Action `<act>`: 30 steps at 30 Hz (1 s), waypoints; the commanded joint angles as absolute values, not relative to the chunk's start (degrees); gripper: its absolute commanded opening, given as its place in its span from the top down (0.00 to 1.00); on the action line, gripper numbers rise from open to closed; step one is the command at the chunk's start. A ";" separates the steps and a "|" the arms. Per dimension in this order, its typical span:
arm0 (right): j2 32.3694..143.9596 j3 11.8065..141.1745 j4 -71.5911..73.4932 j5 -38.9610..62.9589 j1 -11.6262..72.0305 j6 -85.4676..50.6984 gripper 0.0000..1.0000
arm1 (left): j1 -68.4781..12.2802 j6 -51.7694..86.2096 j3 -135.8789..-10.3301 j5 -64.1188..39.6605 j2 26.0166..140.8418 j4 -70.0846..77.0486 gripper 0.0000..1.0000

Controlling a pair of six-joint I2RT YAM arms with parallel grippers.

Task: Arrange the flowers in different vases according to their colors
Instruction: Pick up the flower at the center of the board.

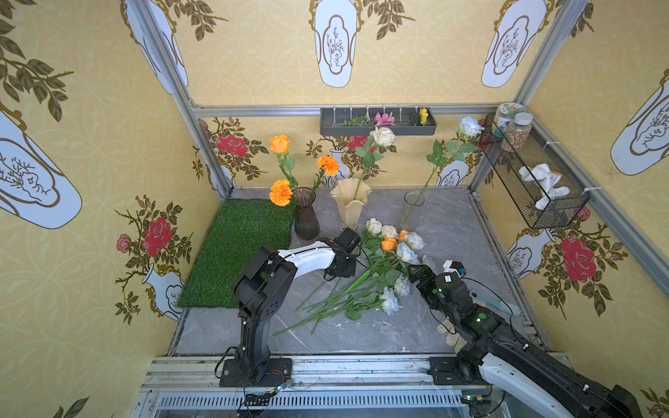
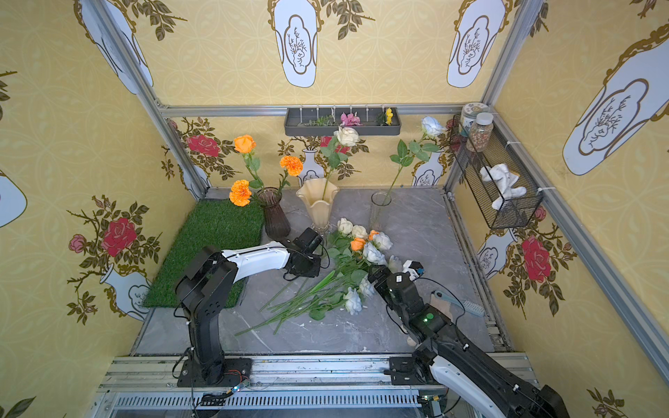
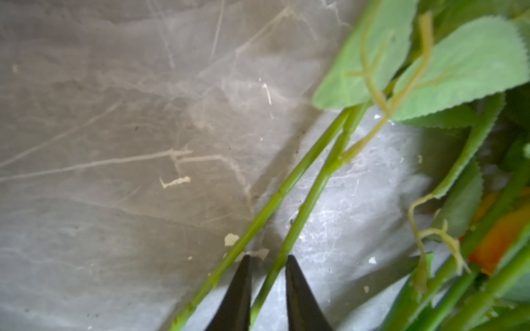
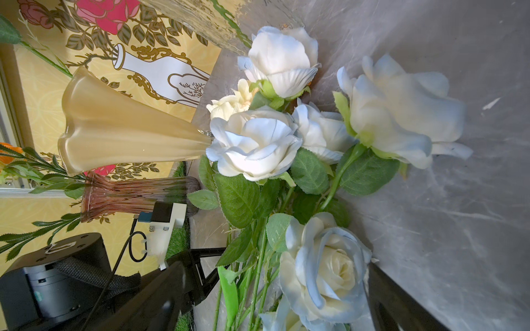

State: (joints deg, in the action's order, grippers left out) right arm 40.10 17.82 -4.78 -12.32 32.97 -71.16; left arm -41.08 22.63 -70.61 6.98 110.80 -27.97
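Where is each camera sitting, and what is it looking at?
Top views: high in front, looking down on the table; left arm and right arm show.
Left wrist: close over the table, facing a green stem between the tips of the left pincer.
Right wrist: low, facing pale-blue roses, framed by the open right pincer.
Shared: the cream vase shows in right wrist and both top views.

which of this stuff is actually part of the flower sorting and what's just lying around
Part of the job: pile of loose flowers, purple vase with orange flowers, cream vase, clear vase.

Just lying about: grass mat, wall tray of small flowers, wire basket, jars, white cloth, brush.
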 commanded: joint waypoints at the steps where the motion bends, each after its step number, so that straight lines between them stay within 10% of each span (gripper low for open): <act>1: 40.38 18.50 -5.53 -13.01 33.03 -71.59 0.03 | -41.39 21.67 -70.76 6.47 111.80 -29.23 0.82; 11: 41.05 19.24 -6.72 -13.04 33.03 -71.83 0.03 | -42.82 18.36 -70.46 11.45 111.05 -28.36 1.00; 30: 39.95 18.79 -6.77 -13.36 33.04 -72.05 0.03 | -45.18 5.03 -74.56 17.18 100.60 -19.80 1.00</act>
